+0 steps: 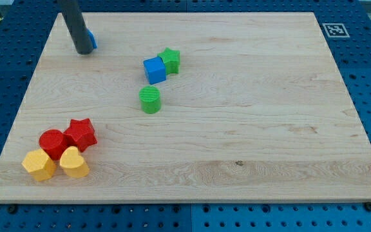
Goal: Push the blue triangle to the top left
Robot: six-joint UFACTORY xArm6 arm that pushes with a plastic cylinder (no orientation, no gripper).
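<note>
The blue triangle [91,40] lies near the board's top left corner, mostly hidden behind my rod; only a small blue sliver shows on the rod's right side. My tip [83,51] rests on the board right against the triangle's near side. The dark rod comes down from the view's top edge.
A blue cube [154,69] touches a green star [170,60] at upper middle, with a green cylinder [150,100] below them. At lower left cluster a red cylinder [52,142], a red star [80,134], a yellow hexagon [38,165] and a yellow heart [74,162]. The wooden board [250,116] lies on blue pegboard.
</note>
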